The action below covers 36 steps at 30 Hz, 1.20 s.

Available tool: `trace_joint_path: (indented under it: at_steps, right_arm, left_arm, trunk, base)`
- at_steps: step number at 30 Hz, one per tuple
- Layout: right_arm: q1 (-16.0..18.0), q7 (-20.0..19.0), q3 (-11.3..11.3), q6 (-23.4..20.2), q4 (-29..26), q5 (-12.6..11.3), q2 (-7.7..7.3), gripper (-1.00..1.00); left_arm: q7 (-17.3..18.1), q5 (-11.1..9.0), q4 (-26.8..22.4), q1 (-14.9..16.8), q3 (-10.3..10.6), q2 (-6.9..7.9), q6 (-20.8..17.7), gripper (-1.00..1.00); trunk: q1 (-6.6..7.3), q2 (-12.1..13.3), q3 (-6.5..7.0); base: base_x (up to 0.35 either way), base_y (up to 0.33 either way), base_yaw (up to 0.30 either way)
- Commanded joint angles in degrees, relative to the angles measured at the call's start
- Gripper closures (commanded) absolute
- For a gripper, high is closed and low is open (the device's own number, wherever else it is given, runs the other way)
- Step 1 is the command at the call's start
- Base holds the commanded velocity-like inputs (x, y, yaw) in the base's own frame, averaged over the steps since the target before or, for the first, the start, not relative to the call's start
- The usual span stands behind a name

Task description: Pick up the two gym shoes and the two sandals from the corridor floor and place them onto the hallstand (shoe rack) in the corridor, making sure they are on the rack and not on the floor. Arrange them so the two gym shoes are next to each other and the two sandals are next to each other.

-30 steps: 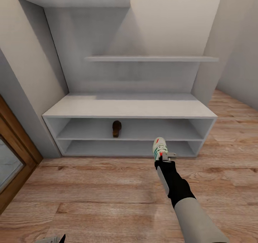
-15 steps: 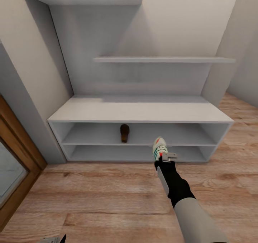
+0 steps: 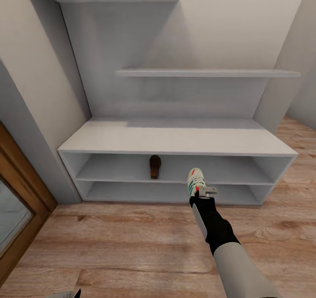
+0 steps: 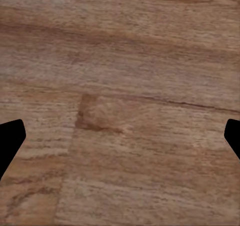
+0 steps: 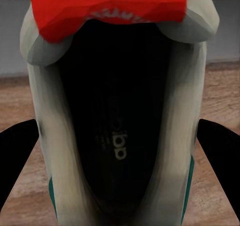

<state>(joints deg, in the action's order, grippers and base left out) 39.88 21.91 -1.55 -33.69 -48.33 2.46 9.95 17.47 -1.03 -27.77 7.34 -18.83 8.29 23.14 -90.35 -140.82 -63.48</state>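
One gym shoe (image 3: 195,181) is clamped in the right gripper (image 3: 202,191), held off the corridor floor (image 3: 131,236) at the end of the outstretched right arm, its toe pointing toward the hallstand (image 3: 175,137) and its image overlapping the front edge of the open shelves. From the right wrist camera the shoe (image 5: 120,116) is seen from behind — dark opening, red patch at the far end, white sides — with the two dark fingers (image 5: 220,151) closed against either side of it. One brown sandal (image 3: 154,166) stands on the upper of the two open shelves, near the middle and with its near end close to the front edge. The bench top of the hallstand and the staggered wall shelves above it are bare grey. A wooden door frame (image 3: 17,201) runs along the left edge of the head view. The left gripper (image 4: 120,141) faces wood-grain planks — its two dark fingertips (image 4: 10,141) sit at opposite edges of the left wrist view, spread wide with nothing between them.
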Motion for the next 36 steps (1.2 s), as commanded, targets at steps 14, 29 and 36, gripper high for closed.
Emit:
trace_joint_path:
  at_steps: [14,29,36]
  right_arm:
    - [0.0,0.0,-0.2,-0.4,-0.2,0.3,0.05,1.00]
    - [0.0,0.1,-0.3,-0.4,-0.3,0.3,0.05,1.00]
    - [0.0,0.1,-0.3,-0.4,-0.3,0.3,0.05,1.00]
  left_arm:
    - [0.6,0.0,0.1,0.0,-0.3,-0.06,0.1,-1.00]
    - [0.6,0.0,0.2,0.0,-0.2,-0.12,0.1,-1.00]
    - [0.6,0.0,0.2,0.0,-0.2,-0.12,0.1,-1.00]
  trunk:
    - [0.00,0.0,-0.07]
    - [0.00,0.0,-0.34]
    - [0.00,0.0,-0.72]
  base:
    - [0.301,-0.010,0.002]
    - [0.105,-0.034,0.000]
    - [0.000,0.000,0.000]
